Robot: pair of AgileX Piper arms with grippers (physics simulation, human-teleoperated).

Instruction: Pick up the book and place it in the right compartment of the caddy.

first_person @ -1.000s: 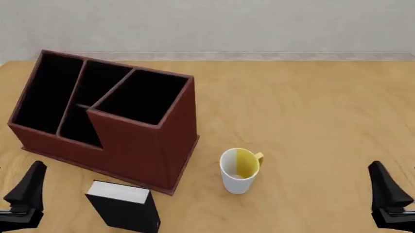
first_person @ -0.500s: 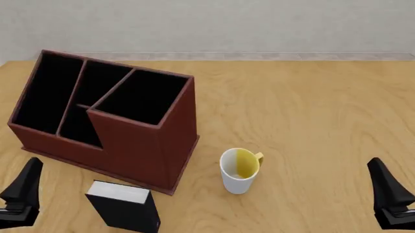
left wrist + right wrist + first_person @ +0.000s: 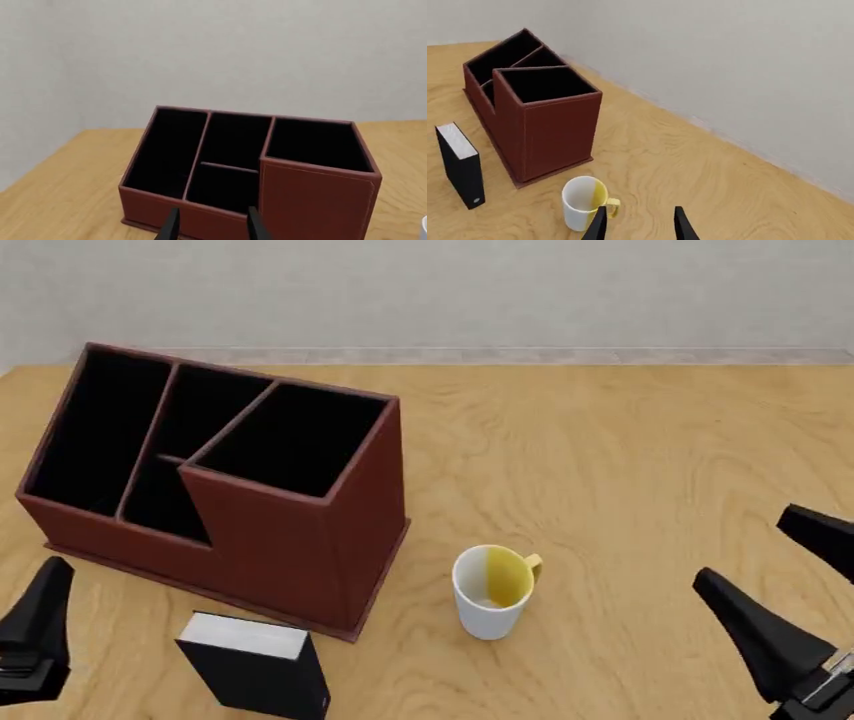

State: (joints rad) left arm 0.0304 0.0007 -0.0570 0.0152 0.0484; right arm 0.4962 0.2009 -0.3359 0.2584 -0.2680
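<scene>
The black book (image 3: 254,668) stands upright on the table in front of the caddy (image 3: 314,540), white page edge up; it also shows in the right wrist view (image 3: 460,167). The caddy is dark red-brown with black-lined compartments. Its right compartment (image 3: 296,438) is the wide opening at the tall end, empty, also seen in the left wrist view (image 3: 317,145) and the right wrist view (image 3: 544,82). My left gripper (image 3: 51,585) is open and empty, low at the near left, left of the book. My right gripper (image 3: 741,544) is open and empty, to the right of the mug.
A white mug (image 3: 491,590) with a yellow inside stands right of the caddy's near corner, between the book and my right gripper; it shows in the right wrist view (image 3: 582,202). A grey wall runs along the table's far edge.
My right gripper has turned, both fingers now showing spread, and shifted left toward the mug. My left gripper has shifted slightly to the left. Book, caddy and mug have not moved.
</scene>
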